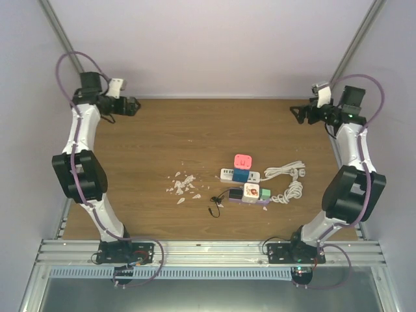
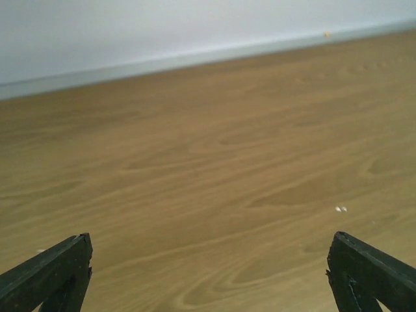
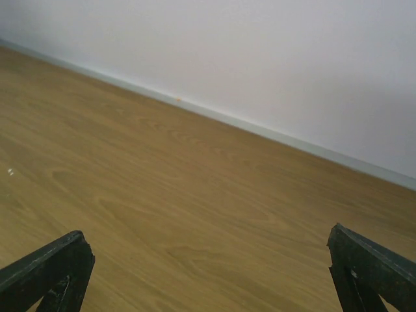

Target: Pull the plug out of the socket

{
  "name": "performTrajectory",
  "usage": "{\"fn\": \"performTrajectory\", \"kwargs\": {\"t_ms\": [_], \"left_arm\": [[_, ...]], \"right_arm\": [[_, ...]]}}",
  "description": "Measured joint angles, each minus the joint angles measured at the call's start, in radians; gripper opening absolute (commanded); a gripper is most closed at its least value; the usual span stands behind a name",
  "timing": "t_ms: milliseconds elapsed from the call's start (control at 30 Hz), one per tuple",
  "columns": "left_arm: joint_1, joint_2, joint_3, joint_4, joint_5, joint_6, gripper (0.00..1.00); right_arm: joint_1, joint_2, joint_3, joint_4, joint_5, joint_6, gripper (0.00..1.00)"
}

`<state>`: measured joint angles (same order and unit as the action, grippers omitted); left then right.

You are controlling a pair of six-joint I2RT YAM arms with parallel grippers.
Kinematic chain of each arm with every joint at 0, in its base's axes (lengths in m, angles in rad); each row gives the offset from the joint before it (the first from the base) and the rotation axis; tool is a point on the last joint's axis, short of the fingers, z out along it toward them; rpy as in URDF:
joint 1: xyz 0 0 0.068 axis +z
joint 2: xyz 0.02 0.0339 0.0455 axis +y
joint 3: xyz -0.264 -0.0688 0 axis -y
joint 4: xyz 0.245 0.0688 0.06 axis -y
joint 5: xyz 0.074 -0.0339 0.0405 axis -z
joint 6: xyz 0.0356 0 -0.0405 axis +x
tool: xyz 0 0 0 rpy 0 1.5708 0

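Evidently, pulling is not yet beginning. The left gripper (image 1: pixel 132 106) and right gripper (image 1: pixel 297 112) are hovering spread wide at far corners, while plugs (image 1: pixel 242 160) are sitting in power strips (image 1: pixel 227 173) near the middle of the table (image 1: pixel 149 136).

Two power strips (image 1: pixel 227 173) lie on the counter (image 1: pixel 149 143), each trailing one coiled white cord (image 1: pixel 286 171). Five blocky plugs (image 1: pixel 241 175) sit on or against them: pink, blue, black, white, green. One thin black wire (image 1: pixel 213 211). Roughly a dozen white scraps (image 1: pixel 182 184).
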<state>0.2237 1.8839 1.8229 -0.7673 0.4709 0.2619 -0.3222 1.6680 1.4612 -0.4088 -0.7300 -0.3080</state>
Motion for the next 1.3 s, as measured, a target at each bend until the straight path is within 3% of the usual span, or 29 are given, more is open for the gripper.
{"fn": "performTrajectory", "kwargs": {"t_ms": [333, 933, 1300], "left_arm": [[-0.233, -0.028, -0.145, 0.045, -0.013, 0.078, 0.99], [-0.546, 0.004, -0.2, 0.088, 0.237, 0.47, 0.99], [-0.689, 0.058, -0.367, 0.125, 0.296, 0.726, 0.92]], "right_arm": [[0.1, 0.0, -0.025, -0.097, -0.013, -0.113, 1.0], [0.121, -0.082, -0.118, -0.288, -0.042, -0.299, 1.0], [0.118, -0.155, -0.186, -0.312, -0.037, -0.316, 1.0]]}}
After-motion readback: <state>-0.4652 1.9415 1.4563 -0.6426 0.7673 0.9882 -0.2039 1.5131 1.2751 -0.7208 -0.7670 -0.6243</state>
